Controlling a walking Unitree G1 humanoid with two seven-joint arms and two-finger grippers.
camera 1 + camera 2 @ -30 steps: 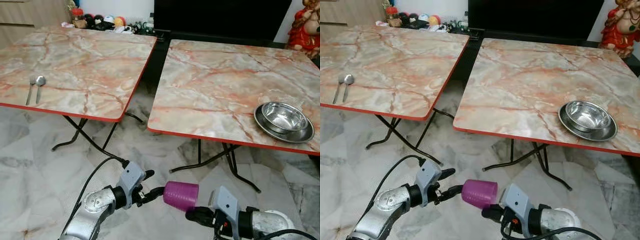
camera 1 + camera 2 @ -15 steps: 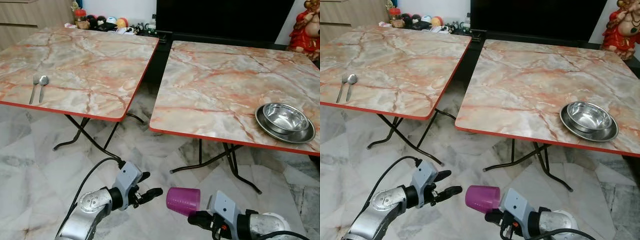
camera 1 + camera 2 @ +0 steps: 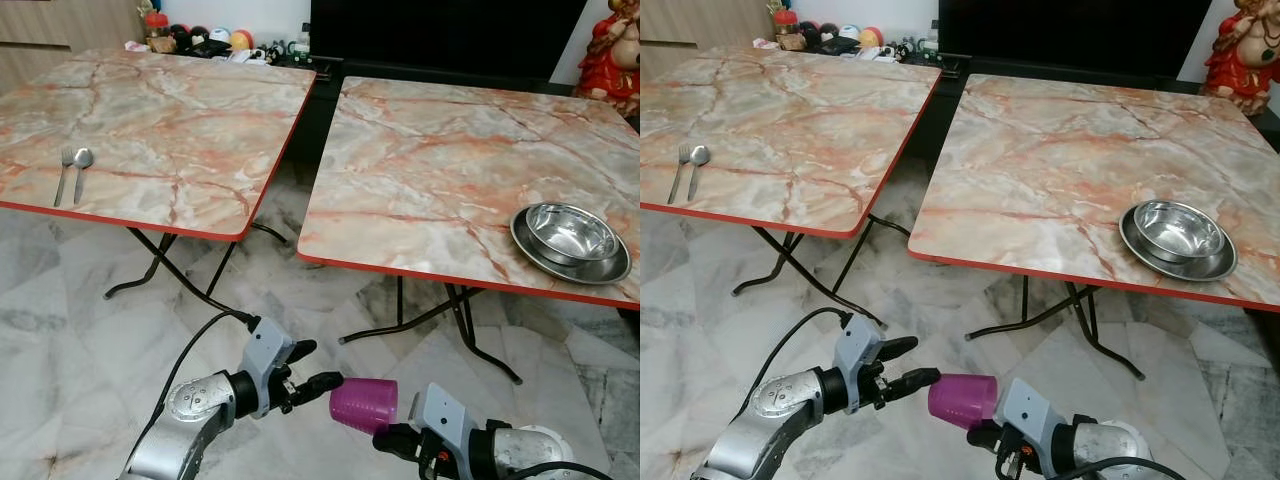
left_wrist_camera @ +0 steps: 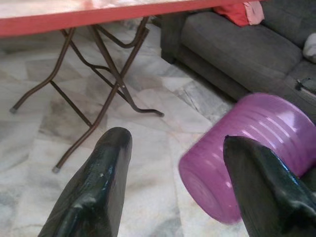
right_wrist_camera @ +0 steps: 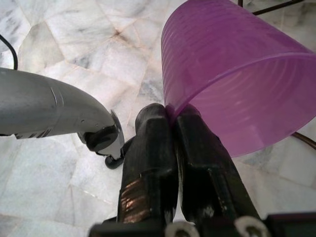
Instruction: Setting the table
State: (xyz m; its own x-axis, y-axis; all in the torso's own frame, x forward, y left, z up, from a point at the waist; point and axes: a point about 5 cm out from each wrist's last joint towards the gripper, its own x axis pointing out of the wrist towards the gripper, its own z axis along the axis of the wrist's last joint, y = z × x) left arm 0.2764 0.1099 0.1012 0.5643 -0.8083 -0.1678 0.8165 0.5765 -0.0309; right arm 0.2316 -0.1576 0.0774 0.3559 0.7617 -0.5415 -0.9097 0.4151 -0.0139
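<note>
Purple ribbed plastic cup pinched at its rim by my right fingers; left fingers spread beside it. Thin rim hold may slip, dropping it onto the marble floor.

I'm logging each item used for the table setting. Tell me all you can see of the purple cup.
The purple cup looks like translucent plastic with faint ridges ringing its wall. It is held sideways above the marble floor, in front of the two tables, its closed base towards the left hand. The right hand is shut on its rim, one finger inside, one outside. The left hand is open, one finger next to the base without visibly touching it.
</note>
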